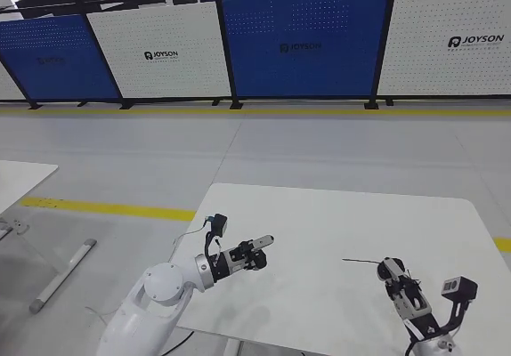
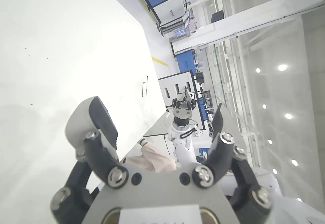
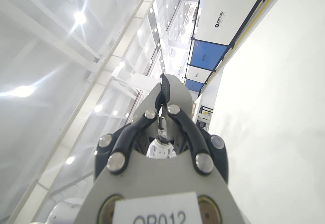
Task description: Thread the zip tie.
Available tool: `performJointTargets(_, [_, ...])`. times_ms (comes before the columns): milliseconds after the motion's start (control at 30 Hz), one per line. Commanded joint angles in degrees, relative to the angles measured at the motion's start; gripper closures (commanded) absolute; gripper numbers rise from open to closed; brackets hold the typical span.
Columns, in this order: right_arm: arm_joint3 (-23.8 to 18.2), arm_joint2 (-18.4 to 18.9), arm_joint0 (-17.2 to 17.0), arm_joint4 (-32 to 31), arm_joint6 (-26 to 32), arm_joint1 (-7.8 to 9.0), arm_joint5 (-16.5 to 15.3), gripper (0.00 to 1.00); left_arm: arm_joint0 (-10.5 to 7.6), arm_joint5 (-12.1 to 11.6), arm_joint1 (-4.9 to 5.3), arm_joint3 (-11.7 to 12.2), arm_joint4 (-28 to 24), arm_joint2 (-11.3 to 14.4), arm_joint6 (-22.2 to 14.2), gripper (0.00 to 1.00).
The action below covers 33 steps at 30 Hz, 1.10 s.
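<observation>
The zip tie (image 1: 360,262) is a thin black strip seen against the white table (image 1: 327,222), right of centre. In the left wrist view the zip tie (image 2: 144,86) appears far off, near the table's far edge. My right gripper (image 1: 387,265) is just right of the strip's end, and I cannot tell whether it touches it. In its own view the right gripper (image 3: 163,83) is shut, tilted upward, and I cannot tell whether anything is between the pads. My left gripper (image 1: 264,241) hangs over the table's left part, well apart from the tie. The left gripper (image 2: 160,110) is open and holds nothing.
A second white table (image 1: 6,191) stands to the left across a gap of floor. Blue and white partition panels (image 1: 300,49) line the back, beyond a yellow floor stripe (image 1: 104,209). The work table's near edge runs close to both arms.
</observation>
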Motion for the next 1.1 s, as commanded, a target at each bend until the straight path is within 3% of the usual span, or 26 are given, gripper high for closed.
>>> performJointTargets(0, [-0.15,-0.04,-0.03,-0.17,-0.85,-0.10,0.00,1.00,0.00,0.00,0.00,0.00,0.00,0.00,0.00,0.00])
performJointTargets(233, [-0.15,-0.04,-0.03,-0.17,-0.85,-0.10,0.00,1.00,-0.01,-0.01,-0.03,-0.05,-0.28,0.06,0.24,0.00])
performJointTargets(400, [-0.15,-0.04,-0.03,-0.17,-0.85,-0.10,0.00,1.00,-1.13,1.00,-0.35,-0.80,-6.18,2.59,-0.60,0.00])
performJointTargets(567, [-0.15,-0.04,-0.03,-0.17,-0.85,-0.10,0.00,1.00,-3.73,4.16,-0.76,0.42,-6.04,7.11,0.37,0.00])
performJointTargets(833, [-0.44,-0.30,0.23,-0.18,-1.02,-0.21,0.00,1.00,-3.73,4.16,-0.76,0.42,-6.04,7.11,0.37,0.00])
performJointTargets(1067, [2.68,-8.53,5.01,-6.46,-7.93,-2.23,0.00,1.00,-3.73,4.16,-0.76,0.42,-6.04,7.11,0.37,0.00])
